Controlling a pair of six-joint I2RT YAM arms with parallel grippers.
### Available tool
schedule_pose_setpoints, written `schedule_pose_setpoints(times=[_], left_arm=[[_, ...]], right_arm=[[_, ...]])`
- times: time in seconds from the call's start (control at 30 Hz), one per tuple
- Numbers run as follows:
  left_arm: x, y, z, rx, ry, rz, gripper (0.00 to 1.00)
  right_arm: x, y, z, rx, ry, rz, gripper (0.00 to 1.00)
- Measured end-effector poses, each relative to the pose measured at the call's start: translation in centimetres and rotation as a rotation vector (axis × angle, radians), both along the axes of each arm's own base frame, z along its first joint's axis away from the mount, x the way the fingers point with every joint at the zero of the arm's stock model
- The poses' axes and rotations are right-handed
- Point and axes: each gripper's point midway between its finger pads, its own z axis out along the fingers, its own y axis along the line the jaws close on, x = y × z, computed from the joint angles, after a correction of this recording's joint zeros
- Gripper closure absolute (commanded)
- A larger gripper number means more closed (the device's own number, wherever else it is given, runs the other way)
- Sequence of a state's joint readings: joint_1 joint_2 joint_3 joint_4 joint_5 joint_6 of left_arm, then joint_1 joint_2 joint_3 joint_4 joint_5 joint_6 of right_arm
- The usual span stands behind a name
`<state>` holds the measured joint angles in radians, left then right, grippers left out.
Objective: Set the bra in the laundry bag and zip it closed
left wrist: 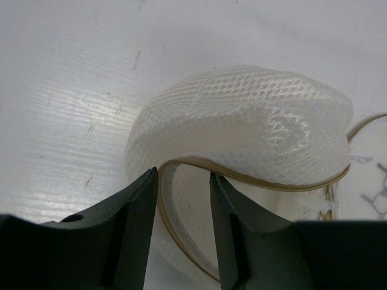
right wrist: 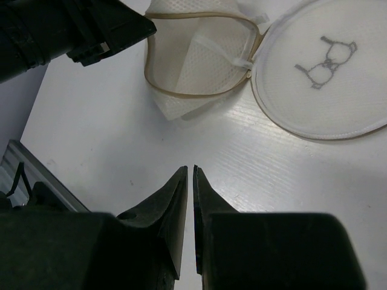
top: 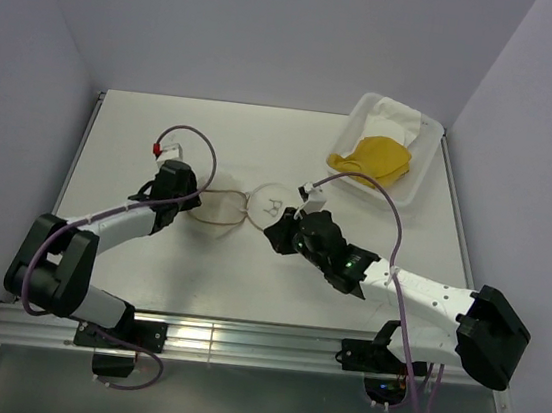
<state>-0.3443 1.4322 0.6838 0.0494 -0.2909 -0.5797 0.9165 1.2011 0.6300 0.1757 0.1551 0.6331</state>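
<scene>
loosely, left end effector (left wrist: 183, 176) astride bag (left wrist: 254, 130)

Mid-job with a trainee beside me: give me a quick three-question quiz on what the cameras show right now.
1. True or false: the yellow bra already lies inside the laundry bag.
2. What passes between the spread fingers of the left pincer? A) the bag's brownish rim B) a yellow strap C) a cable
3. Fill in: the right pincer is ___ and holds nothing.
Key: 1 false, it lies in the white tray; 2 A; 3 shut.
</scene>
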Motion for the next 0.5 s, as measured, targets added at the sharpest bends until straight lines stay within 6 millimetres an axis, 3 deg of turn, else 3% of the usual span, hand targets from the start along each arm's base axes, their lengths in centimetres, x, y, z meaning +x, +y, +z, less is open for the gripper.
schedule_pose_setpoints(times=[0.23, 0.4, 0.5], left_arm=[[0.7, -0.3, -0.8, -0.001, -0.033, -0.024, 0.58], [0.2, -0.1, -2.1, 0.012, -0.013, -0.022, 0.47], [0.3, 0.0, -2.0, 0.011, -0.016, -0.013, 0.56]], right_arm=[[-0.4, 0.3, 0.0, -0.003, -0.002, 0.015, 0.85], [-0.5, 0.3, -0.1, -0.007, 0.001, 0.017, 0.85], [-0.5, 0.2, 0.0, -0.004, -0.001, 0.016, 0.85]])
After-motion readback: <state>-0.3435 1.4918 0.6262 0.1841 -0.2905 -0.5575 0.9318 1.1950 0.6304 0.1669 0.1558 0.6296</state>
